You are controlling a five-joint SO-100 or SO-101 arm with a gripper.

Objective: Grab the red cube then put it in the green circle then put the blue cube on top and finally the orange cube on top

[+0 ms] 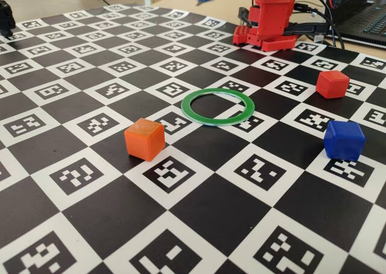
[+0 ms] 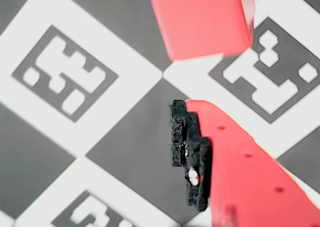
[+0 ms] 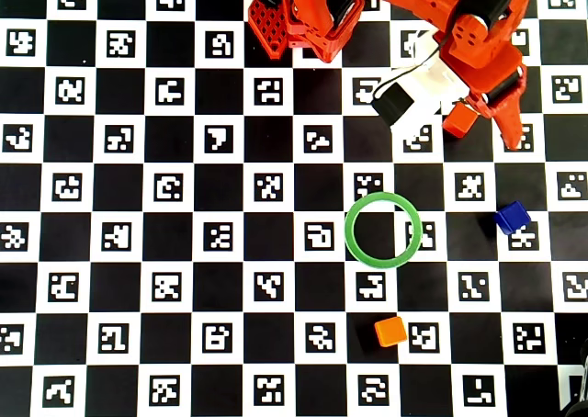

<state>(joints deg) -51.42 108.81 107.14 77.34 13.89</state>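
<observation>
Hovering gripper [image 2: 200, 112] near red cube [image 2: 201, 20], empty

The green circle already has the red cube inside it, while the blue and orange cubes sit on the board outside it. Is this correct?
Not quite. The green circle is empty: the overhead view shows the red cube outside it, on the board by the arm. The blue cube and orange cube are outside the circle, as you say.

The fixed view looks low across the board toward the arm's base; the overhead view looks straight down; the wrist view hangs close above the red cube [image 2: 200, 19], which all three share.
</observation>
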